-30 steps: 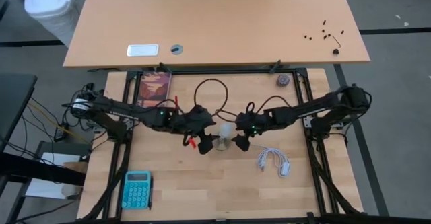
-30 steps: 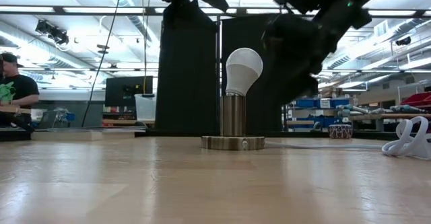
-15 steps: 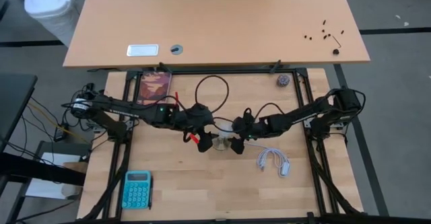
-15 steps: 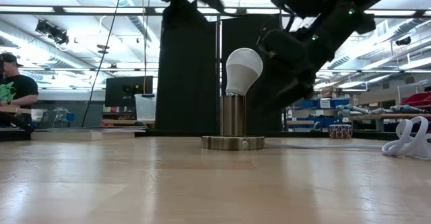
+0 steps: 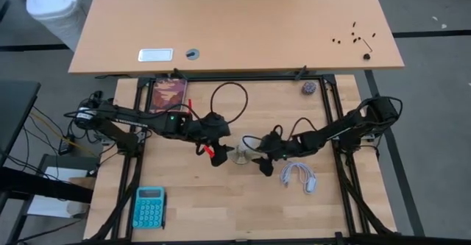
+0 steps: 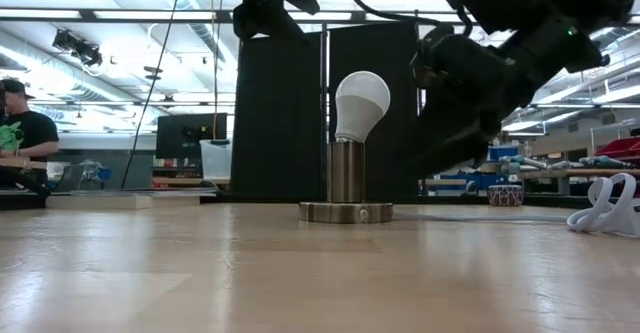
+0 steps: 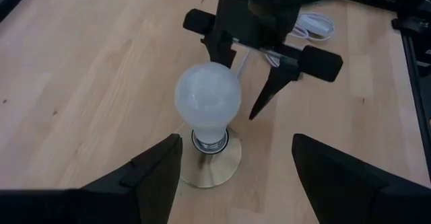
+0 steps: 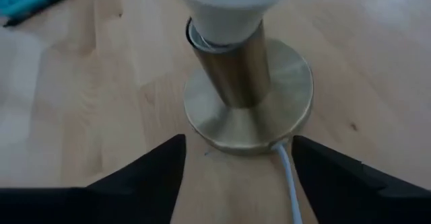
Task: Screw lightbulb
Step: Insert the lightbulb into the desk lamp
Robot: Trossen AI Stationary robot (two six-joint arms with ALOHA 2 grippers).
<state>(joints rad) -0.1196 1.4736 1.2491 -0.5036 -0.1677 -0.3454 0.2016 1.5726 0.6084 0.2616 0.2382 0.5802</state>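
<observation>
The white lightbulb (image 6: 362, 101) stands upright with its screw base in the brass socket tube (image 6: 347, 171), which rises from a round brass disc (image 6: 347, 212) on the table. It also shows in the high view (image 5: 247, 149) and the left wrist view (image 7: 207, 97). My left gripper (image 5: 213, 152) is open, just left of the bulb, with its fingers either side of it at a distance (image 7: 236, 143). My right gripper (image 5: 263, 161) is open, just right of the bulb and low, facing the socket (image 8: 239, 140). Neither touches anything.
A white cord (image 8: 289, 180) runs from the socket disc to a coiled bundle (image 5: 298, 175) at the right. A teal calculator (image 5: 149, 207) lies near left, a book (image 5: 168, 96) far left, a purplish ball (image 5: 308, 88) far right. A black cable loop (image 5: 228, 101) lies behind the grippers.
My right gripper has come down a little beside the bulb, staying open. The bulb and socket have not moved.
</observation>
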